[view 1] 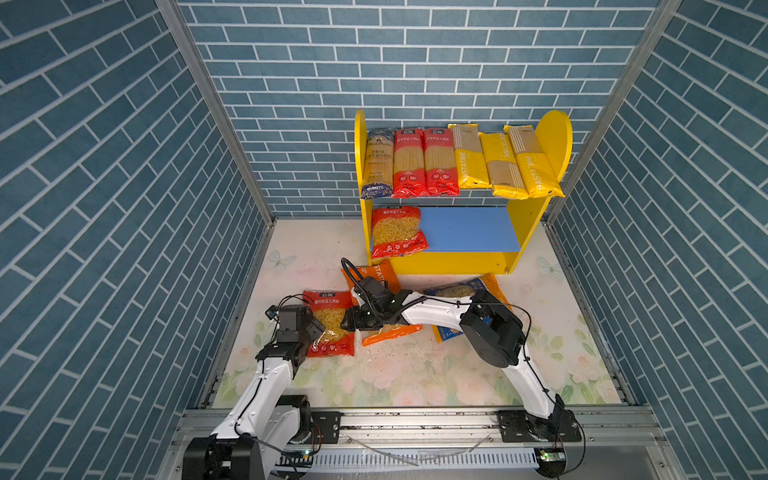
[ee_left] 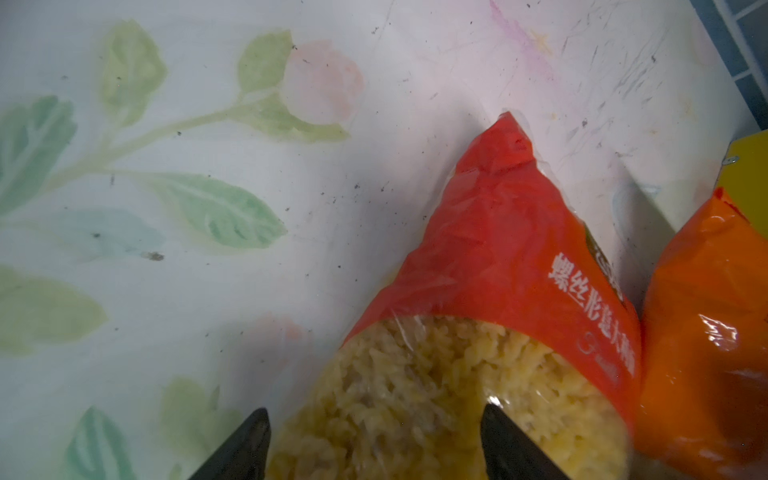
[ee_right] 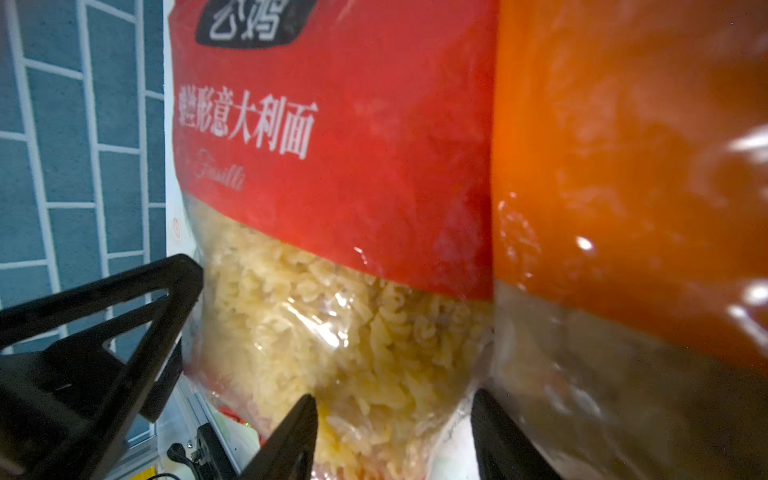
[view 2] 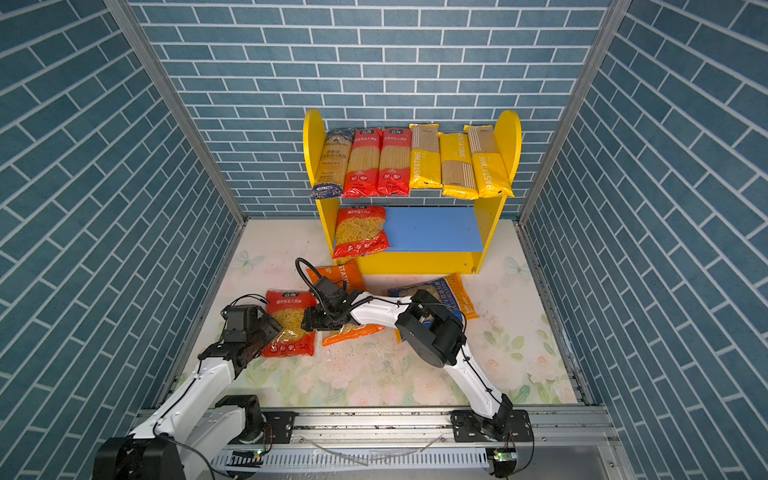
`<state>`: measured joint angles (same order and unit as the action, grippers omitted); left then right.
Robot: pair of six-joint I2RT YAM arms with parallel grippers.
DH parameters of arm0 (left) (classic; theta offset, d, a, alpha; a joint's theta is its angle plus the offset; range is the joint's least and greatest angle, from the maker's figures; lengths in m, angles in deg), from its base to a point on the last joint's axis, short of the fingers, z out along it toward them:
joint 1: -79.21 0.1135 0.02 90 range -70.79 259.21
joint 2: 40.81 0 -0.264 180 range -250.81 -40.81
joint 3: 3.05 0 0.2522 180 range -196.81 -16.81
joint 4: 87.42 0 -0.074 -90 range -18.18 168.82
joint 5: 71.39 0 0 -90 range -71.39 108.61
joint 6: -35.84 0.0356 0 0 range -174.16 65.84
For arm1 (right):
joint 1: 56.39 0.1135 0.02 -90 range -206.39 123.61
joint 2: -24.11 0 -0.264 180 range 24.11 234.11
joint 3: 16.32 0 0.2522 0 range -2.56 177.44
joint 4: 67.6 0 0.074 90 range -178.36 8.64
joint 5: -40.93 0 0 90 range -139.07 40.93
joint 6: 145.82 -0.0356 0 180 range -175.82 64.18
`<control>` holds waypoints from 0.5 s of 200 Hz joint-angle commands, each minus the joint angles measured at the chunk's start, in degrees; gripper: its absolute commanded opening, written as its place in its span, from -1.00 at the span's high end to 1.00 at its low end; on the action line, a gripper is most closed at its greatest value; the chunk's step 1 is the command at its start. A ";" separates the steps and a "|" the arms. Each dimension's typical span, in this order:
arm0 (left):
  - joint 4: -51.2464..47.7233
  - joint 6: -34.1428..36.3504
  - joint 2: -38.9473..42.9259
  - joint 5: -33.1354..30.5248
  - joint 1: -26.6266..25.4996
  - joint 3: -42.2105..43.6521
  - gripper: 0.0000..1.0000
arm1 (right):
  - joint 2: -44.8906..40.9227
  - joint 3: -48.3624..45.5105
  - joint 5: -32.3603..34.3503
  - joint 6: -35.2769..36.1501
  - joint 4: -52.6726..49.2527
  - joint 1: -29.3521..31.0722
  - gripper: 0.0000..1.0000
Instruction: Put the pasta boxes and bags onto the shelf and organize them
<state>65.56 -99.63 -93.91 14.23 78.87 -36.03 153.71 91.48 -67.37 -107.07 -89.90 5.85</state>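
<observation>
Inspecting the scene, I find the red clear-windowed plastic bag of spiral pasta (view 1: 337, 337) flat on the flowered table (view 1: 415, 374), ahead and left of the yellow two-tier wooden shelf (view 1: 449, 262). Its long axis runs near to far, header end toward the back wall. My left gripper (ee_left: 374, 440) straddles its left edge, jaws apart, nothing pinched. The right gripper (ee_right: 395, 432) reaches across to the opposite edge, likewise unclosed. I judge the left arm nearer.

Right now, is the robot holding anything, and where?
Cannot tell. The left gripper and right gripper each straddle a side edge of the red bag, jaws apart.
</observation>
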 commanded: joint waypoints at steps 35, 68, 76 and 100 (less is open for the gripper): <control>2.78 0.12 -0.27 3.34 0.25 0.74 -0.57 | 4.88 5.41 -4.65 -2.31 2.55 0.21 0.10; -6.96 2.20 5.68 -0.46 1.83 -3.02 -0.58 | 2.55 8.18 -3.01 4.23 -3.01 0.72 0.50; -9.19 2.66 7.70 -1.55 2.53 -4.06 -0.58 | 1.44 8.06 -2.70 5.64 -3.65 0.69 0.58; -15.87 4.08 11.83 -5.20 3.24 -8.87 -0.59 | -1.86 7.74 -3.11 9.37 -4.80 0.89 0.74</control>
<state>58.04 -98.04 -85.56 13.38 81.18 -39.51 156.33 97.27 -70.17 -103.77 -90.92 5.94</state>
